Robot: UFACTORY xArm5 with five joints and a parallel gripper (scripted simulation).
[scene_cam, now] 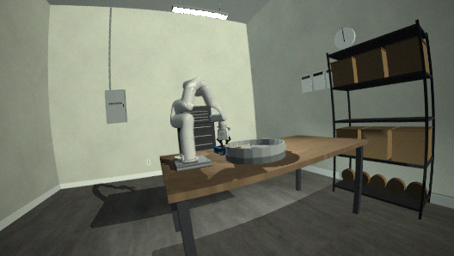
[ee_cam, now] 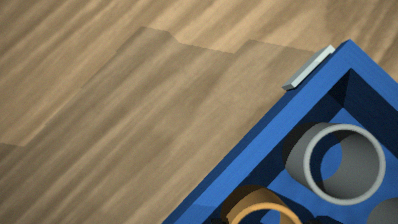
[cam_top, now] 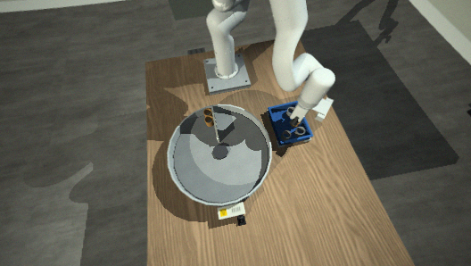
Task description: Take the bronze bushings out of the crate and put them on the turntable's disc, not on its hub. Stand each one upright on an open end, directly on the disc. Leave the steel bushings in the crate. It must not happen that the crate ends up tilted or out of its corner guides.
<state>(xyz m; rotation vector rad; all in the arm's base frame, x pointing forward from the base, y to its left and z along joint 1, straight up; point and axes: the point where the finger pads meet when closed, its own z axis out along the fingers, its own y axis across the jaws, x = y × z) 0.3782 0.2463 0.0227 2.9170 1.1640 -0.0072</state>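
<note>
Bronze bushing (ee_cam: pixel 260 206) sits pinched by the gripper (cam_top: pixel 295 120) (scene_cam: pixel 223 144) (ee_cam: pixel 267 222), pointing down inside the crate (cam_top: pixel 276 129) (scene_cam: pixel 218 149) (ee_cam: pixel 267 131).

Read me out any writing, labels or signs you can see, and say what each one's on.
None reads clearly.
Grey metal wall panel: dark lettering, too blurred.
White label with yellow square: marks too small.
White wall sheets: no legible text.
</note>
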